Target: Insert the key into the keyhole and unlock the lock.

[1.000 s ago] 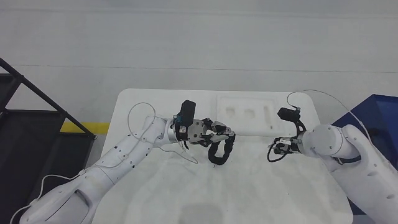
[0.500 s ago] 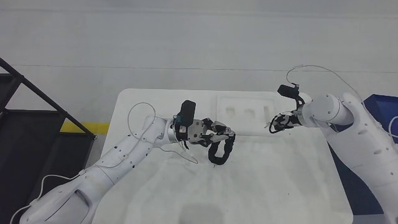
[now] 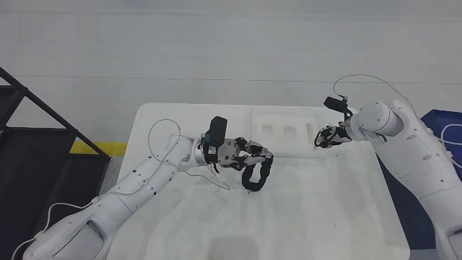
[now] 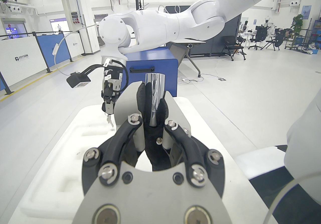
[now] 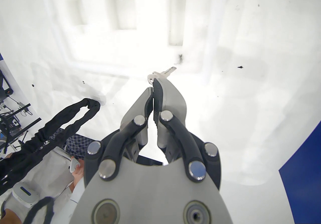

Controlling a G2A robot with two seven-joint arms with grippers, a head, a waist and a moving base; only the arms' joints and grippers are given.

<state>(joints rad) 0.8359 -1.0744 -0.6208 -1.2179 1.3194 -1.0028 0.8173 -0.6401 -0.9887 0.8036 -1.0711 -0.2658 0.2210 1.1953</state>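
Presently grips the key (image 5: pixel 165 72) in the clenched right end effector (image 5: pixel 153 86), blade jutting crosswise beyond it, over the edge of the foam tray (image 5: pixel 150 21). Clamps the lock (image 4: pixel 155 84) in the left end effector (image 3: pixel 250 154), chrome barrel standing upright across the fingers. Leaves lock and key well apart, across the tray. Calls for swinging the blade in line with the barrel; cannot tell which end takes the key. Holds the right arm out, wrist bent down over the bench (image 3: pixel 325 217).
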